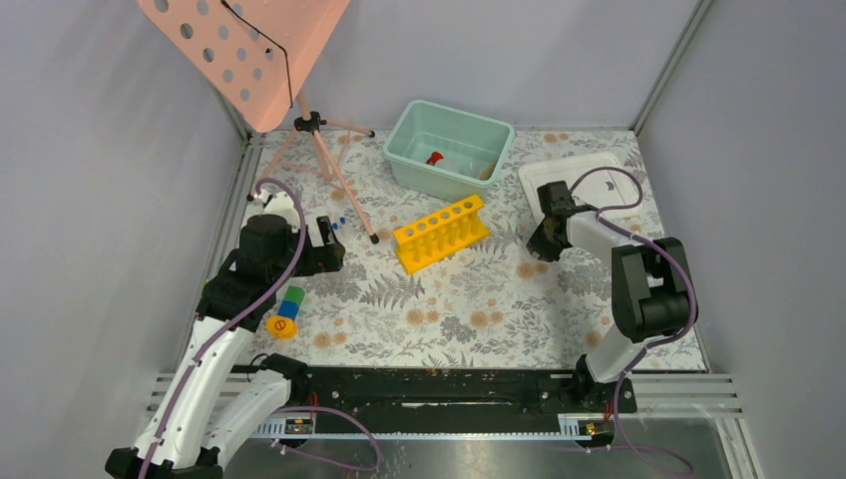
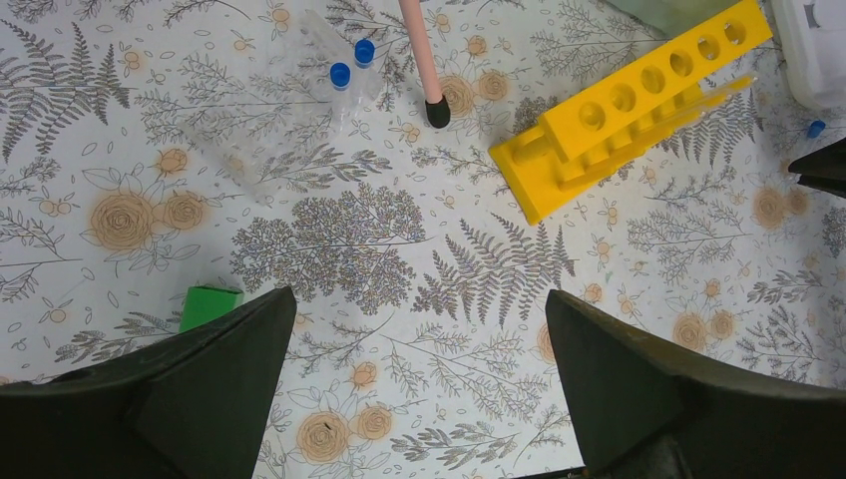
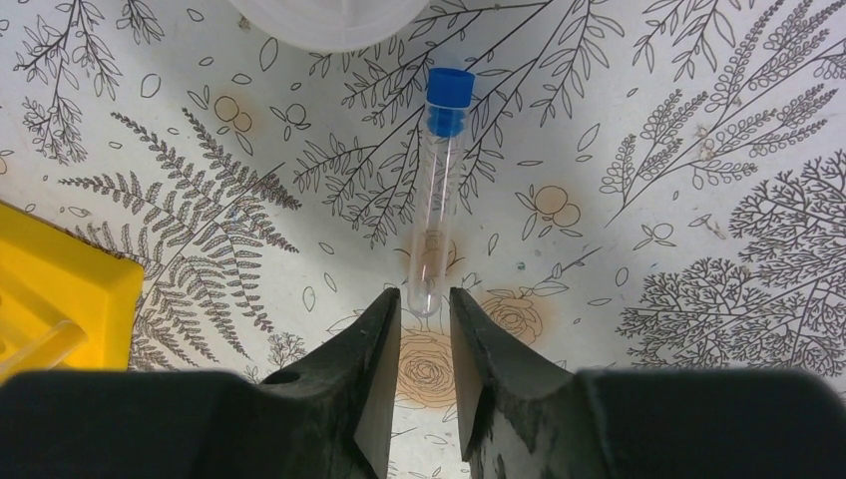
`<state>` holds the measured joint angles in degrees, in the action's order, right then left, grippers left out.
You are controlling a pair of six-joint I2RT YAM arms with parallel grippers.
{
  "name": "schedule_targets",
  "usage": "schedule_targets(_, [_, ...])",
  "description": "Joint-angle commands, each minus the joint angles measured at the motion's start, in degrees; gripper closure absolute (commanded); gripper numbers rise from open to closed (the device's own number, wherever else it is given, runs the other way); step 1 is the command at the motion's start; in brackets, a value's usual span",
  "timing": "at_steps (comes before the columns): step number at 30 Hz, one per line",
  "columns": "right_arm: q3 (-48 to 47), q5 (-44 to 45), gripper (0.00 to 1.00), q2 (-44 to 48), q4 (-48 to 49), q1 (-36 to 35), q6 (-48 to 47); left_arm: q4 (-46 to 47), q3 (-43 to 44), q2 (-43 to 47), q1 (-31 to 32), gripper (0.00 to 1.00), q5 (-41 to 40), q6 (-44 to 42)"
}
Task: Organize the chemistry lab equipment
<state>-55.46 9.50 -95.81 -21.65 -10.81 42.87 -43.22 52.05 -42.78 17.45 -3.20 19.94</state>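
Yellow test-tube rack (image 1: 441, 233) lies near the teal bin (image 1: 424, 178).

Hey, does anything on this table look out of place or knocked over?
Yes. Blue-capped tubes lie flat on the tablecloth instead of in the empty yellow rack: two beside the pink stand's foot, one tube just ahead of the right gripper.

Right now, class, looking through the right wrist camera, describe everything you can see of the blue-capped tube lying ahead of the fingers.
The tube is slim, clear and apparently empty, with a round bottom and a blue cap. It lies flat on the floral table cover, cap pointing toward the rim of a white container. Its rounded end sits at the mouth of the narrow gap between the right fingers; whether they touch it cannot be told.
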Motion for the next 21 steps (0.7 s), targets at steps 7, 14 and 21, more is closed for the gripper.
schedule_targets(7, [-1.1, 1.6, 0.71, 0.3, -0.3, 0.2, 0.3, 1.8, 1.7, 1.2, 0.1, 0.01, -1.2, 0.4])
schedule_targets(14, [-1.9, 0.1, 0.65, 0.0, -2.5, 0.2, 1.8, 1.9, 1.8, 1.4, 0.1, 0.01, -1.3, 0.4])
schedule_targets(21, [-2.7, 1.0, 0.66, -0.7, -3.3, 0.1, 4.8, 2.0, 1.8, 1.8, 0.1, 0.01, -1.4, 0.4])
